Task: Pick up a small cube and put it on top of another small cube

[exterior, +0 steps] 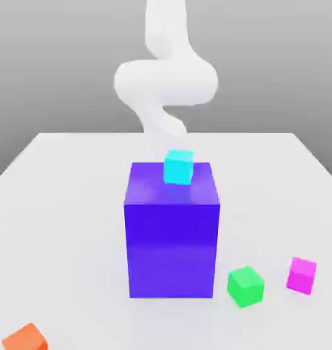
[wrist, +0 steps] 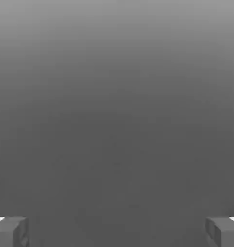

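The small magenta cube (exterior: 301, 275) rests on the white table near the front, at the exterior view's right. A green cube (exterior: 245, 286) of about the same size sits just to its left, a short gap apart from it. My white arm (exterior: 165, 82) comes down at the back of the table, behind the big blue-purple block, far from both cubes. In the hand view my gripper (wrist: 117, 231) is open; its two grey fingertips (wrist: 13, 230) stand wide apart with nothing between them, facing a plain grey background.
A tall blue-purple block (exterior: 172, 239) stands mid-table with a small cyan cube (exterior: 178, 166) on its top. An orange cube (exterior: 25, 338) lies at the front edge on the exterior view's left. The table (exterior: 66, 225) is white and flat.
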Controlling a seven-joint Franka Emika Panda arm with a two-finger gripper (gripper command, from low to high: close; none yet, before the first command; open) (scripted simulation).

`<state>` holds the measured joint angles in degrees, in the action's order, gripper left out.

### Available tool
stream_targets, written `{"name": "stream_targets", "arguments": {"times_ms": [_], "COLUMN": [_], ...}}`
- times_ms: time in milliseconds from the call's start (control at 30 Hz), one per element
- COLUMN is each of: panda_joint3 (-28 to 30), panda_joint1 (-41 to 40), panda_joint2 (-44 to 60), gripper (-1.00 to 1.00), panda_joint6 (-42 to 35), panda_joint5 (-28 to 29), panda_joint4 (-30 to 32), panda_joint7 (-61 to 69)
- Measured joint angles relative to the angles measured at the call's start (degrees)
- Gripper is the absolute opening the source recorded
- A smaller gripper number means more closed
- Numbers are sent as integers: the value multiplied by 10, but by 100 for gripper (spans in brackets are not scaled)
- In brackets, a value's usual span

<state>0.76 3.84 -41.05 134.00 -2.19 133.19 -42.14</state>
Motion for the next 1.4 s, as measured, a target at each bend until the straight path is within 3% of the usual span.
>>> {"name": "stream_targets", "arguments": {"times_ms": [333,567,767,933,1067,1100,1400], "panda_joint3": [-5,-45,-71,-59,-39,-36,-38], "panda_joint1": [133,195,257,294,313,315,314], "panda_joint2": [195,327,436,526,608,625,594], "gripper": [0,0,0,0,0,-100,-100], "panda_joint6": [87,150,209,263,328,341,317], "panda_joint5": [-81,-99,-47,47,70,73,69], "panda_joint4": [56,95,131,151,138,135,141], "panda_joint7": [143,215,228,195,181,179,182]}}
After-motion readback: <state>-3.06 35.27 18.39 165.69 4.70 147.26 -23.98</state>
